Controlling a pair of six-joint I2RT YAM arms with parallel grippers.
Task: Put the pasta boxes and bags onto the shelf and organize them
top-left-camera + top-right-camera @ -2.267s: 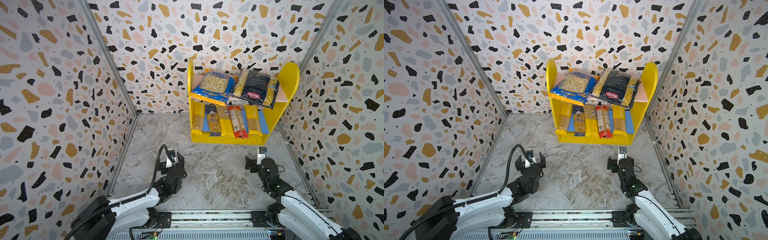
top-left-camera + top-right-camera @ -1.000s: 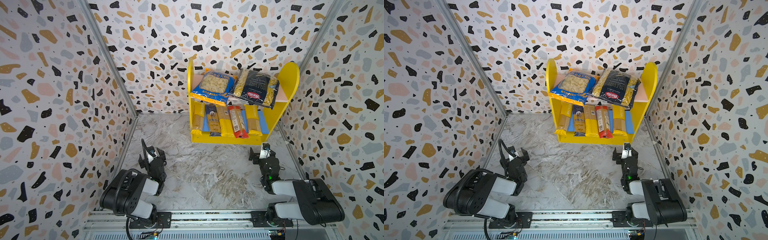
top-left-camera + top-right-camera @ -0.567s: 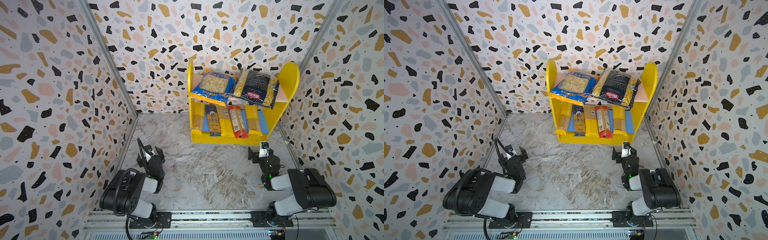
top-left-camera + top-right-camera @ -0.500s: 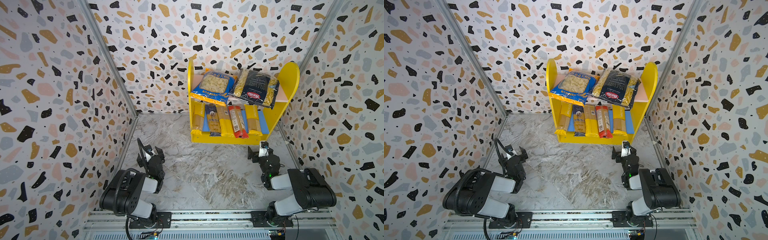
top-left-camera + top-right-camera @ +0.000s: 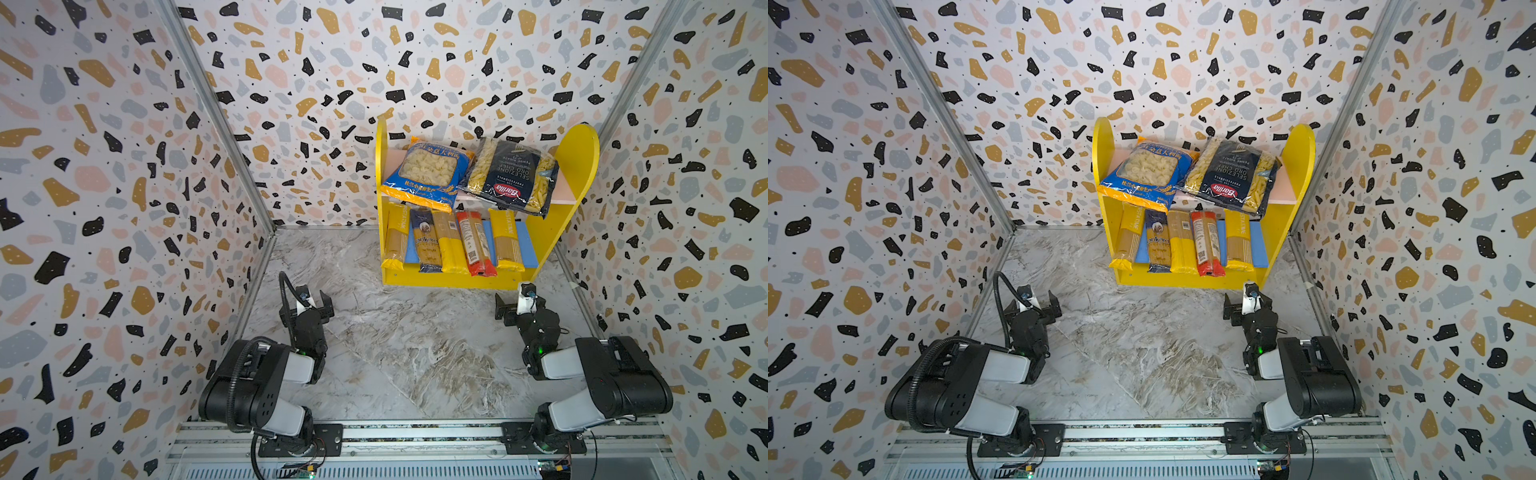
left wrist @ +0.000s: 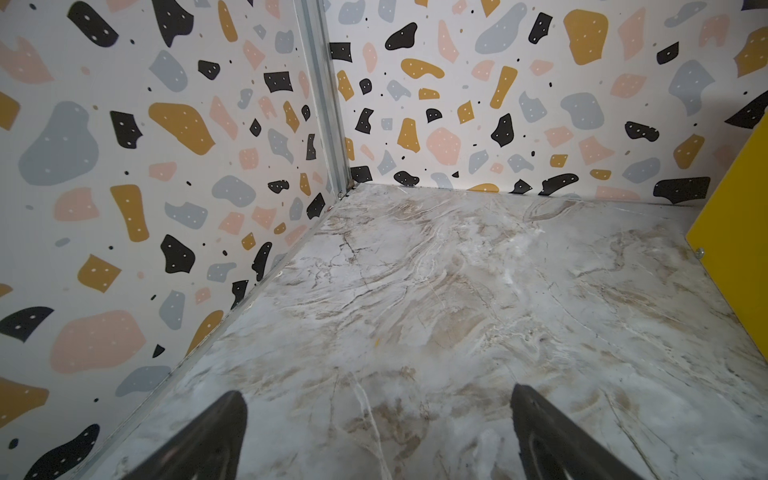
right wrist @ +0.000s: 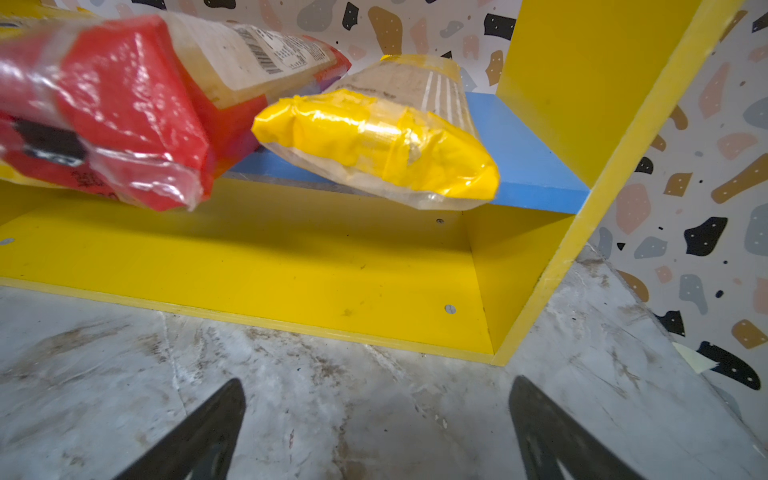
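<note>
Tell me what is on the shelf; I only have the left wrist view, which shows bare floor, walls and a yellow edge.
Observer: Seven packs in all. On the shelf, the blue-orange bag and the Barilla bag lie on the pink upper board.
Operator: And the long ones?
Observer: Five spaghetti packs lie side by side on the blue lower board, front ends overhanging it.
Operator: Where is the right arm?
Observer: The right gripper sits near the floor in front of the shelf's right corner, fingers open, nothing between them.
</note>
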